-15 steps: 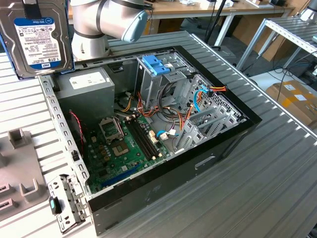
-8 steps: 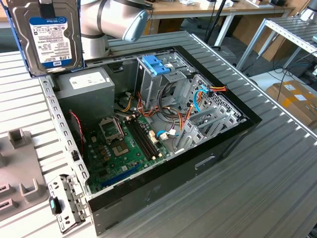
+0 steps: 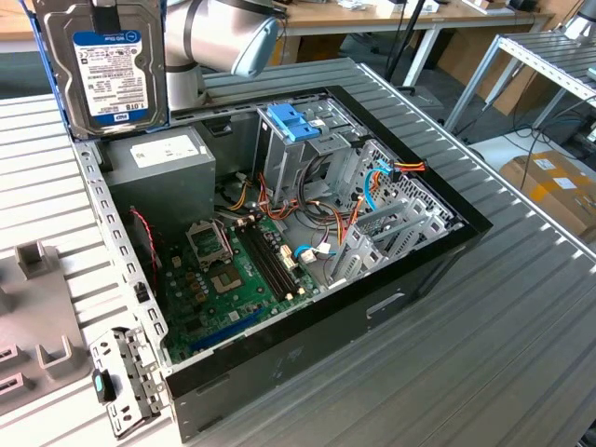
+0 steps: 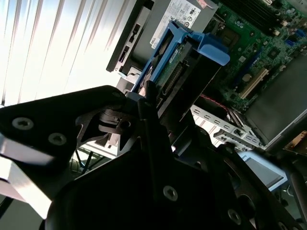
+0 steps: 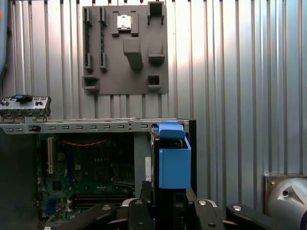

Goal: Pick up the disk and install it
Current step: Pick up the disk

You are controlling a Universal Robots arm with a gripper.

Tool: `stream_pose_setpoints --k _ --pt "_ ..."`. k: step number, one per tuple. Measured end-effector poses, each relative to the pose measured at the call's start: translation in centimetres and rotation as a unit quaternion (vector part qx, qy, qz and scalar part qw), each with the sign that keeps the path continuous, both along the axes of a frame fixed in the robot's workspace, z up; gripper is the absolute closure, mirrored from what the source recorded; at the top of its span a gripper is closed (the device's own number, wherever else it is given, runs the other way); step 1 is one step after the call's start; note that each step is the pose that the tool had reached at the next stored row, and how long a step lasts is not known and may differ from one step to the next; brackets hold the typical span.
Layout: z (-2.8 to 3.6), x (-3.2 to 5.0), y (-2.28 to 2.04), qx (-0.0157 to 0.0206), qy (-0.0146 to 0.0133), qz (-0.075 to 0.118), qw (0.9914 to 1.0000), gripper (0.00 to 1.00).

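Observation:
The disk (image 3: pixel 112 74) hangs upright above the back corner of the open computer case (image 3: pixel 307 358), at the exterior view's left. Its blue and white label faces the camera, and a blue plastic carrier frames its edges. My gripper (image 3: pixel 105 13) holds it from above, shut on its top edge. In the second wrist view the disk (image 4: pixel 184 72) shows its green circuit side between my fingers (image 4: pixel 146 103). The blue carrier (image 5: pixel 173 163) stands in front of my gripper (image 5: pixel 168 206) in the first wrist view, over the case's edge.
Inside the case sit a grey power supply box (image 3: pixel 158 158), a metal drive cage with a blue top (image 3: pixel 293 121), a green motherboard (image 3: pixel 223 279) and loose cables. A grey fixture plate (image 5: pixel 124 48) lies on the ribbed metal table beside the case.

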State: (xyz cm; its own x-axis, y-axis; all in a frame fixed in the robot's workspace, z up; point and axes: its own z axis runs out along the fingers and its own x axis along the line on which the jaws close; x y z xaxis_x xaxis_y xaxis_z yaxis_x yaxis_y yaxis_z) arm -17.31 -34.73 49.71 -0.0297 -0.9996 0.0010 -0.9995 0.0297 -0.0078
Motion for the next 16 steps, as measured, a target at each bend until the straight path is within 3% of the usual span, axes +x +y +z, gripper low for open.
stream_pose_setpoints --k 5,16 --pt "0.01 0.92 0.00 -0.0001 0.0001 0.000 1.00000 0.65" --pt "0.00 1.24 0.00 0.0000 0.0000 0.000 1.00000 0.65"
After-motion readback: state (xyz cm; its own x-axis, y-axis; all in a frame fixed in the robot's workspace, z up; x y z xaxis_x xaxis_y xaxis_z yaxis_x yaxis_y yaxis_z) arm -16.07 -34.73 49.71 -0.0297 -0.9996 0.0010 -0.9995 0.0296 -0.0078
